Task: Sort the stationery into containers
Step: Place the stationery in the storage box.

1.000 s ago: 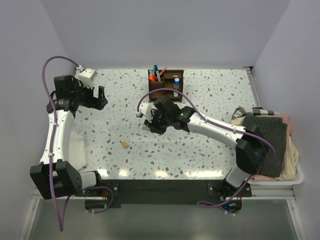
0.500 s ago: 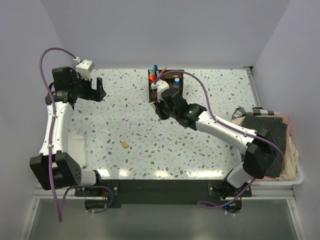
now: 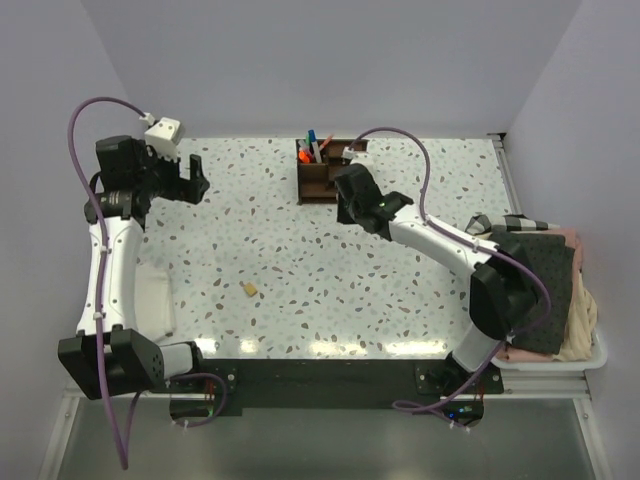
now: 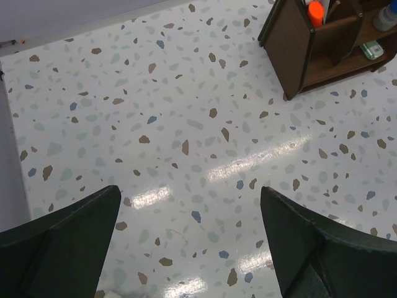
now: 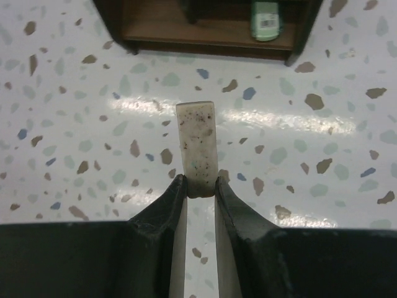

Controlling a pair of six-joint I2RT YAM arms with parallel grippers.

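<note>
Eraser (image 5: 196, 146) is being clamped at its lower end by the right end effector (image 5: 197, 186) near the organizer (image 5: 205, 28) — seemingly light, stiff, grippy; left end effector (image 4: 190, 198) is idling open.

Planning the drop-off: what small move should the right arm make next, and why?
Probably ease the right pincer forward toward the wooden organizer: it is shut on the white eraser, and the open lower shelf ahead has bare room beside the green item.
</note>
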